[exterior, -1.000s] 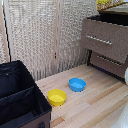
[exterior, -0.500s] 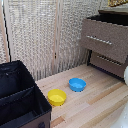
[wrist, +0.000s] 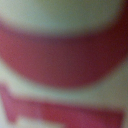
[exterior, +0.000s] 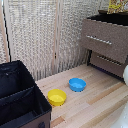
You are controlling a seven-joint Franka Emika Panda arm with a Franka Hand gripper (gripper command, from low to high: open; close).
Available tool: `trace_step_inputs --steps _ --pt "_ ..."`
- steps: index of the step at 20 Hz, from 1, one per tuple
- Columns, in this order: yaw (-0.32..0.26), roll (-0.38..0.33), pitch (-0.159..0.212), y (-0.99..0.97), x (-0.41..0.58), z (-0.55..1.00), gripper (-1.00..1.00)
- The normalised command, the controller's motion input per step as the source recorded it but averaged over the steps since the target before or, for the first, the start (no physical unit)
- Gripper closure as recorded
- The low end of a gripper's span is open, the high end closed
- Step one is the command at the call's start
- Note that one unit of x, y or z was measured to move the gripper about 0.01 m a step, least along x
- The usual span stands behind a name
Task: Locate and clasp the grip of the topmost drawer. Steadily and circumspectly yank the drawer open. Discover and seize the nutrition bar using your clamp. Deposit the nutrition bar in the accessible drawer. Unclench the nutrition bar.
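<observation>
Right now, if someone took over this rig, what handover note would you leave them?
The gripper is most likely closed on an object. The wrist view shows only a blurred red-and-pale surface very close up.
The topmost drawer appears pulled out past the lower drawer, though this is not certain.
The nutrition bar shows above the drawer front, at the exterior view's top edge. It is most likely held, not resting.
Left: confirm the bar is inside the drawer, then release.
</observation>
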Motion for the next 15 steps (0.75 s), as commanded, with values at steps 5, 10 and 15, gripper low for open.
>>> trace_step_inputs --steps 5,10,15 --pt "0.126 0.003 0.157 -0.26 0.246 0.3 -1.0" --pt "0.02 -0.008 0.165 -0.14 0.267 0.5 -1.0" --pt "-0.014 -0.007 0.119 -0.23 0.305 0.68 -1.0"
